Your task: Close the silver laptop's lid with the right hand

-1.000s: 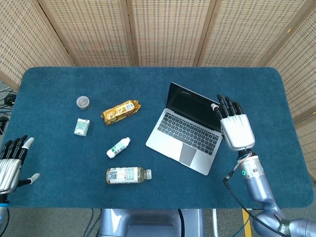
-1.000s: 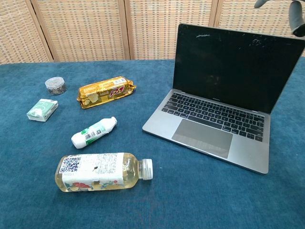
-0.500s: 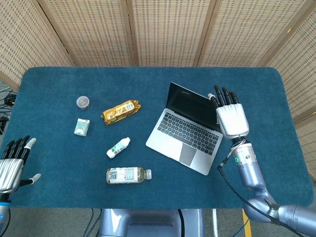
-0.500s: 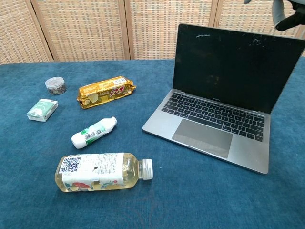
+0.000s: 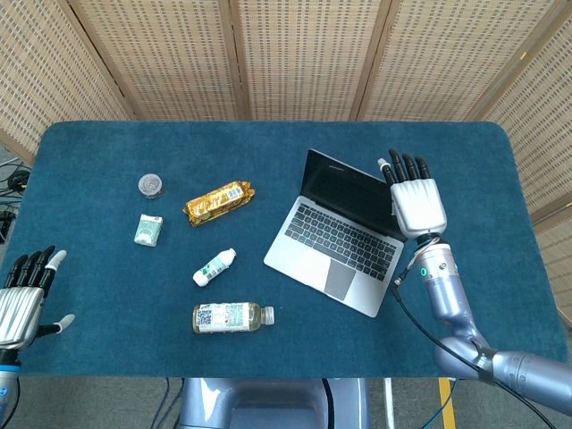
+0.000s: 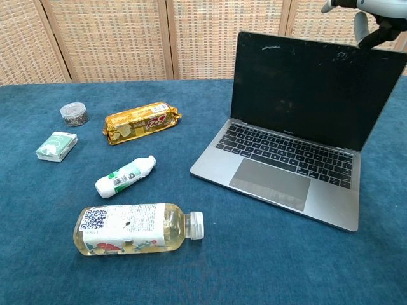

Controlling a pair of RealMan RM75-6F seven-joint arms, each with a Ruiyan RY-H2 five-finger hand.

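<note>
The right robot hand (image 5: 417,202) is seen released, fingers partly bent with nothing grasped, raised behind the top edge of the silver laptop's lid (image 5: 350,193); in the chest view only its fingers and part of the palm are caught, at the frame's upper right just above the screen. It appears to be placed there so that the lid can be pushed forward and down from behind, though whether the edge is touched cannot be told. The left robot hand (image 5: 21,298) is held open and idle at the worktop's 8 o'clock edge, well apart from everything, presumably because the job is assigned to the other arm.

The silver laptop (image 5: 337,234) is set at about 3 o'clock from the centre of the blue worktop (image 5: 268,143), turned at an angle, its lid open and near upright, the screen dark and smudged, the grey keyboard and trackpad exposed. The closing is judged not yet begun.

Toward 9 o'clock of the laptop, a gold snack packet (image 5: 218,201), a small white bottle (image 5: 214,267) and a clear drink bottle (image 5: 231,316) are left lying, near but clear of it.
</note>
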